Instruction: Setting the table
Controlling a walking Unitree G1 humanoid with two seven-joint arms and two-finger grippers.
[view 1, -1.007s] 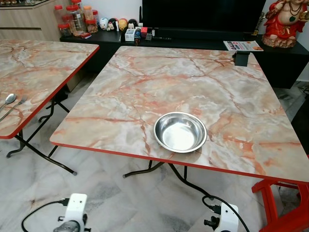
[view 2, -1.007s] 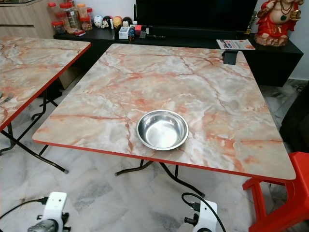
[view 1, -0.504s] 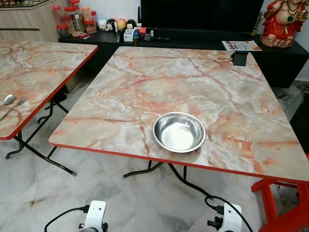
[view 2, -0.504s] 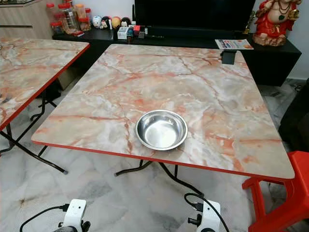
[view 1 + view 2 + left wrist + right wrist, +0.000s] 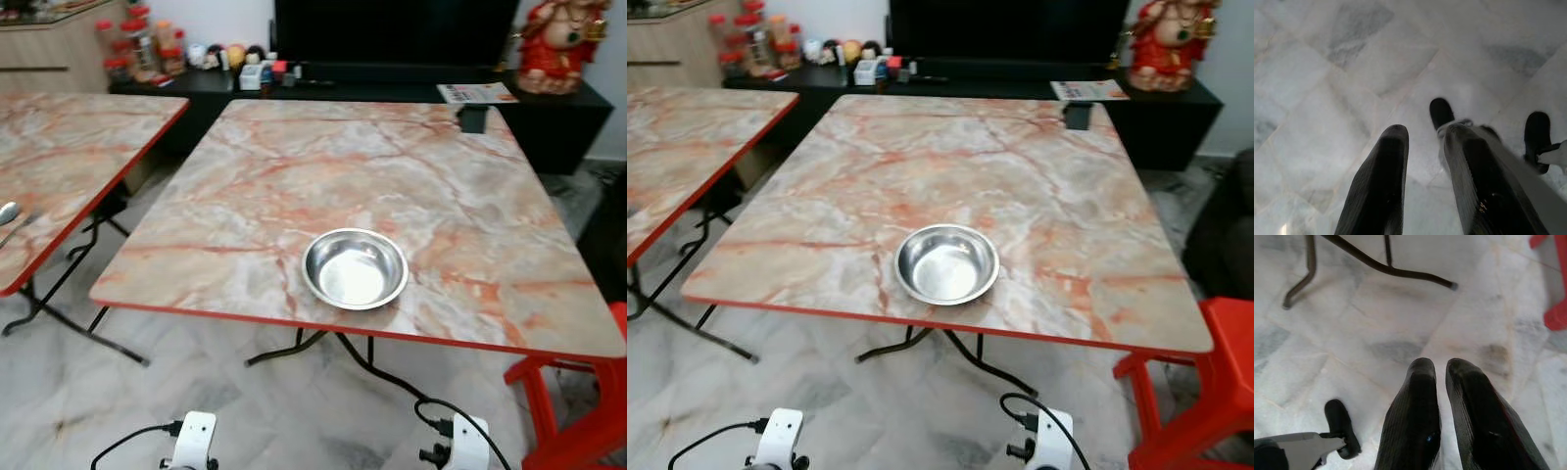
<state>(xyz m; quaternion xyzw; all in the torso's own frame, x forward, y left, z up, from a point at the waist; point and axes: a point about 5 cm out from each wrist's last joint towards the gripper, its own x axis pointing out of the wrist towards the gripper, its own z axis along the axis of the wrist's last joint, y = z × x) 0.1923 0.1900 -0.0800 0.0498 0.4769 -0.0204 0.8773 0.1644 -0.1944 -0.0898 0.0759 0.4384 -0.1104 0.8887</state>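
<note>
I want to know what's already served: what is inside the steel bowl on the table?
Nothing is visible inside the steel bowl; its shiny bottom shows bare, with only reflections. It sits near the front edge of the marble-patterned table. Whatever lies beneath the bowl is covered.

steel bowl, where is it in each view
Left eye view: the steel bowl sits near the front edge of the marble table, a little right of picture centre.
Right eye view: the same bowl, left of picture centre.
Left wrist view: floor tiles, no bowl.
Right wrist view: floor and table legs, no bowl.
Shared landmark: the red statue beyond the table's far right corner.
</note>
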